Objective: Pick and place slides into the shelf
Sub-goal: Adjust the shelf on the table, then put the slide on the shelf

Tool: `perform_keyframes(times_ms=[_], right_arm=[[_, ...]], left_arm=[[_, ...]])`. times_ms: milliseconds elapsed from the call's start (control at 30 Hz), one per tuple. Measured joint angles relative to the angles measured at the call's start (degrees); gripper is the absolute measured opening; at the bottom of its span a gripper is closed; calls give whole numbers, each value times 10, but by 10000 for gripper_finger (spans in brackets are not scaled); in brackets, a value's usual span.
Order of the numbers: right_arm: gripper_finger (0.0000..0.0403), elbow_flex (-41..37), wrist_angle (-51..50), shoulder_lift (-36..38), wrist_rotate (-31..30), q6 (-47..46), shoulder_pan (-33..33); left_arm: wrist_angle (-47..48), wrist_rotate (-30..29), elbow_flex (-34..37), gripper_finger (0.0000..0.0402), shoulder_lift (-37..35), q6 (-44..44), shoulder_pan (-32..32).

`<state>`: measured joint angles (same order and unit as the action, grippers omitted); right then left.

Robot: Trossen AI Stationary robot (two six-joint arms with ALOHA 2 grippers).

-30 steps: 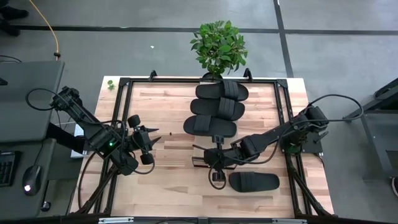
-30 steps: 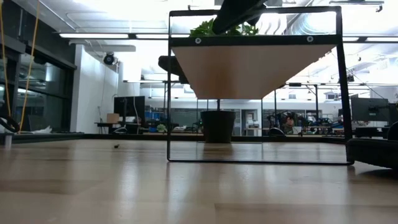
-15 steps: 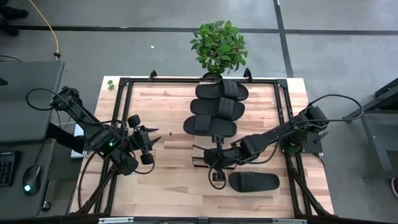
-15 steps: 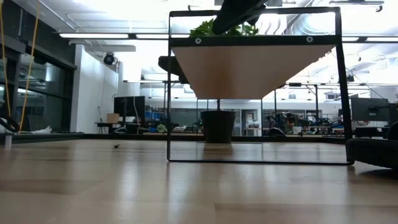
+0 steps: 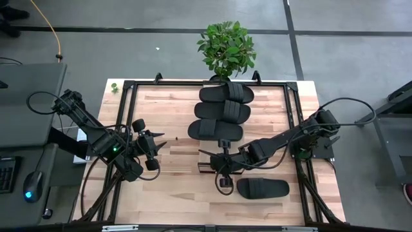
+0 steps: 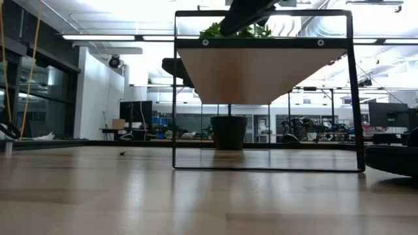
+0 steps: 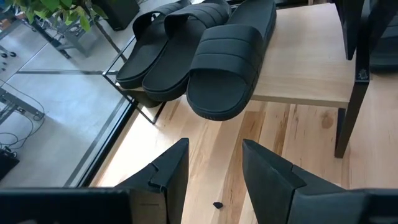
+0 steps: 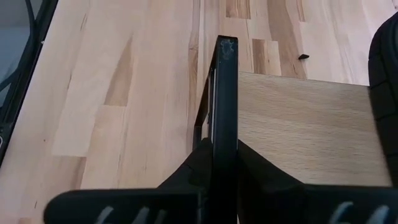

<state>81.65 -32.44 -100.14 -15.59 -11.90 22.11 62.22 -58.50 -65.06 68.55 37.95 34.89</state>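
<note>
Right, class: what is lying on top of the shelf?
Three black slides overlap in a row on the shelf. They cover most of the board, so anything beneath them cannot be seen.

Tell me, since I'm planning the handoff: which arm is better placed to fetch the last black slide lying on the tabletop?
Probably the right: its gripper, shut on the shelf's dark metal end frame, is beside the lone matte black slide. The left gripper sits farther off.

A robotics lab or workshop — in the low view, an open hall with ceiling strip lights point(image 6: 104, 37), exposed ducts point(image 6: 307, 23) upper right, and workbenches point(image 6: 130, 134) with monitors point(image 6: 135, 111) mid-left — grey concrete floor point(image 5: 129, 45).
</note>
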Motion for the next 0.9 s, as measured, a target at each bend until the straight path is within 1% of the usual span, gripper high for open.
perform_keyframes(times_ms=[267, 367, 467, 700, 900], right_arm=[[19, 0, 4, 0, 0, 2, 0], [28, 0, 4, 0, 7, 3, 0], [52, 0, 8, 0, 14, -1, -1], [124, 0, 9, 0, 14, -7, 0], [163, 19, -9, 0, 2, -5, 0]], left_arm=[[0, 0, 0, 134, 0, 0, 0], [0, 0, 0, 134, 0, 0, 0], [0, 0, 0, 134, 0, 0, 0], [0, 0, 0, 134, 0, 0, 0], [0, 0, 0, 134, 0, 0, 0]])
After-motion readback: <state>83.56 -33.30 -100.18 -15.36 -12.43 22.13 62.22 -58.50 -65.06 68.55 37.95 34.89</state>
